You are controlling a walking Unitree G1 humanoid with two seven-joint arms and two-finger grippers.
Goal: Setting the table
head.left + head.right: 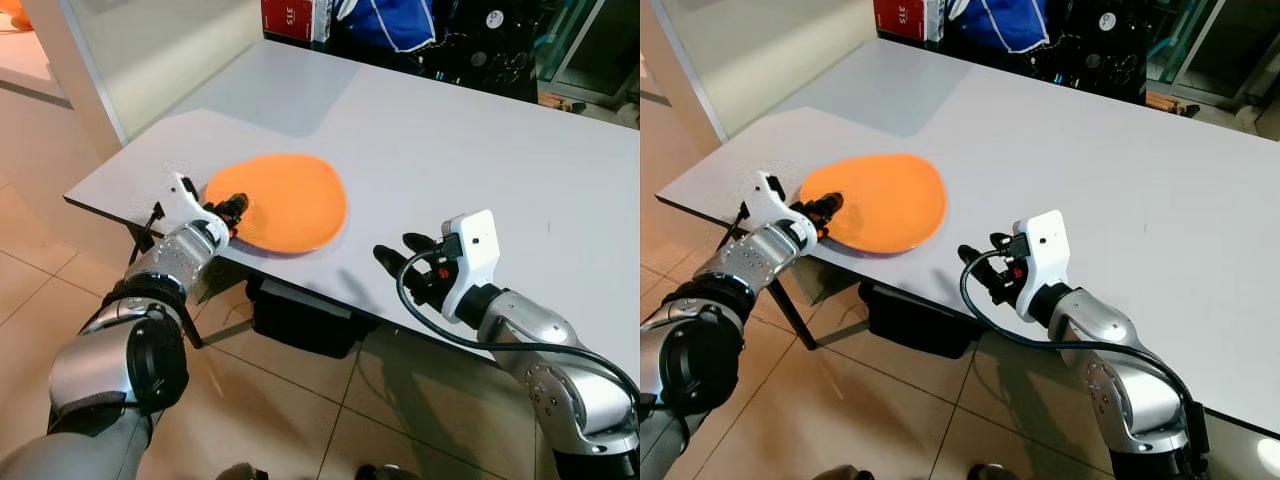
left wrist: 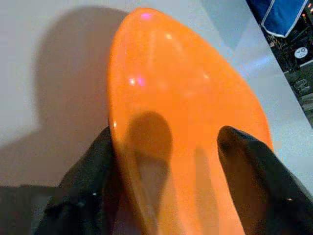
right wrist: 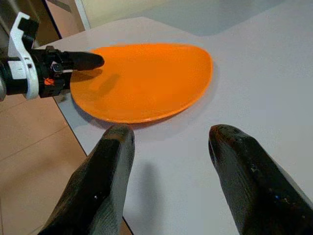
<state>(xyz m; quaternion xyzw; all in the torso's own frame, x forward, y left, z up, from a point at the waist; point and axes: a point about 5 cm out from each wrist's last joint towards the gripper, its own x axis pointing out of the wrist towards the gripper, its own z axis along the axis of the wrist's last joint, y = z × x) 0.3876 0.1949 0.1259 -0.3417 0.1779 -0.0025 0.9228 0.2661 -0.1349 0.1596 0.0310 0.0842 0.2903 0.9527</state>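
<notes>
An orange plate (image 1: 285, 200) lies flat on the white table (image 1: 450, 150), close to the front edge near the left corner. My left gripper (image 1: 236, 210) is at the plate's near-left rim and is open. In the left wrist view the rim (image 2: 146, 147) runs between its two black fingers, one over the plate and one outside it. My right gripper (image 1: 400, 250) is open and holds nothing. It hovers at the table's front edge, a short way to the right of the plate (image 3: 146, 78).
A dark box (image 1: 300, 320) sits on the tiled floor under the table. At the table's far side are a red box (image 1: 290, 15), a blue cloth (image 1: 390, 20) and dark equipment. A white wall panel (image 1: 80, 70) stands to the left.
</notes>
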